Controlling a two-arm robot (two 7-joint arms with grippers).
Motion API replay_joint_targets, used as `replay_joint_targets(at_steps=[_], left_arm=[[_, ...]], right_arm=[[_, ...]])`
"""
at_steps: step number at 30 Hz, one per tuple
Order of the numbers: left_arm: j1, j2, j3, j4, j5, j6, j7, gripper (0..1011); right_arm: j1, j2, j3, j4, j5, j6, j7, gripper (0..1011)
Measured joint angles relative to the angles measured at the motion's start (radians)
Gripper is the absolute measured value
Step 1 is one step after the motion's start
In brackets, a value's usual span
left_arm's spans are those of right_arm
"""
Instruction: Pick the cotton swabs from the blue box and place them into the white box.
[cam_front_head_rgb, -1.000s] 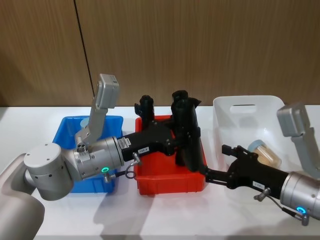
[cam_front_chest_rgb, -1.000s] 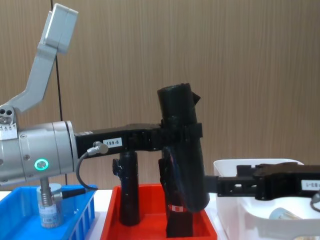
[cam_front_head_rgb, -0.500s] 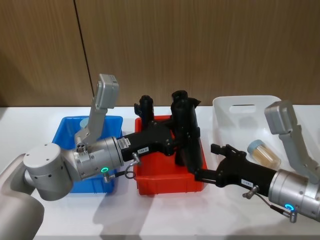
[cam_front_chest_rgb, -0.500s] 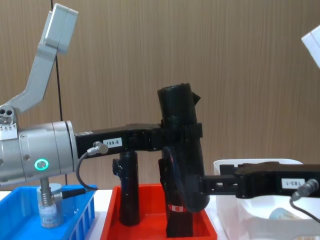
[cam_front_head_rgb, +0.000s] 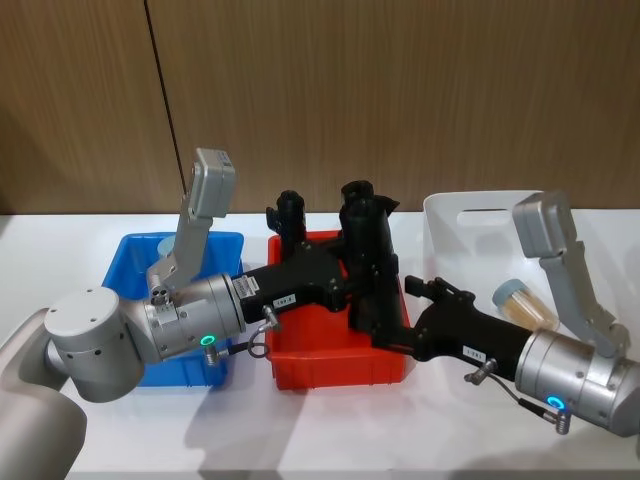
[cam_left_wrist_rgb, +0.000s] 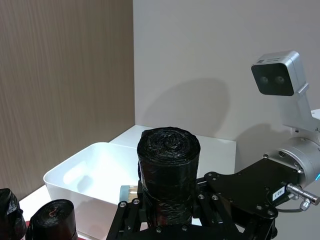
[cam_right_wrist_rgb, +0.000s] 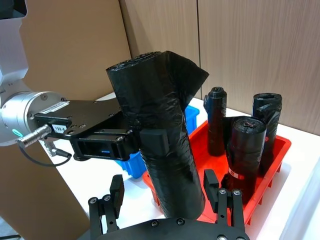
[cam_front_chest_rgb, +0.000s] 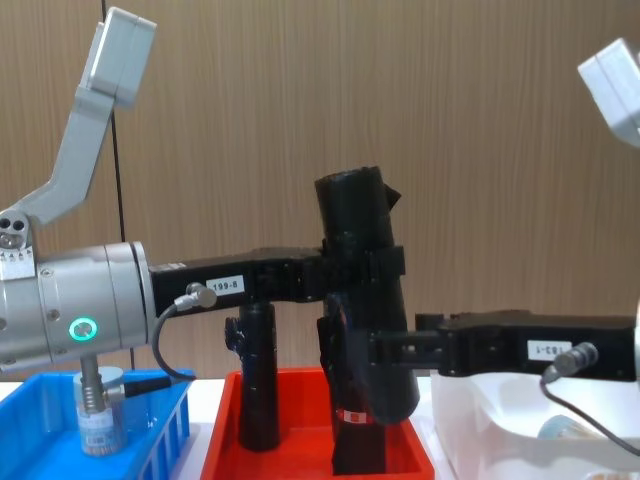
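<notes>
One tub of cotton swabs (cam_front_head_rgb: 518, 302) lies on its side in the white box (cam_front_head_rgb: 480, 215). Another tub of swabs (cam_front_chest_rgb: 98, 425) stands in the blue box (cam_front_chest_rgb: 165, 440), which sits at the left (cam_front_head_rgb: 135, 255). My left gripper (cam_front_head_rgb: 362, 275) is shut on a tall black roll (cam_front_chest_rgb: 362, 300), held tilted above the red tray (cam_front_head_rgb: 330, 365). My right gripper (cam_right_wrist_rgb: 167, 192) is open, with one finger on each side of the same black roll. In the chest view the right gripper (cam_front_chest_rgb: 385, 350) reaches in from the right at the roll's lower half.
Three more black rolls (cam_right_wrist_rgb: 250, 150) stand upright in the red tray (cam_right_wrist_rgb: 270, 160) between the two boxes. A wood-panel wall rises right behind the table. White tabletop lies bare in front of the boxes.
My right gripper has moved left, from over the white box to the black roll, and now straddles it. The left arm and the roll have stayed put.
</notes>
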Motion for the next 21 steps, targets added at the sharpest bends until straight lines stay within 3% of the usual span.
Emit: replay_joint_targets(at_steps=[21], left_arm=[[0.0, 0.0, 0.0, 0.0, 0.0, 0.0, 0.0, 470]], right_arm=[[0.023, -0.031, -0.033, 0.042, -0.027, -0.022, -0.011, 1002]])
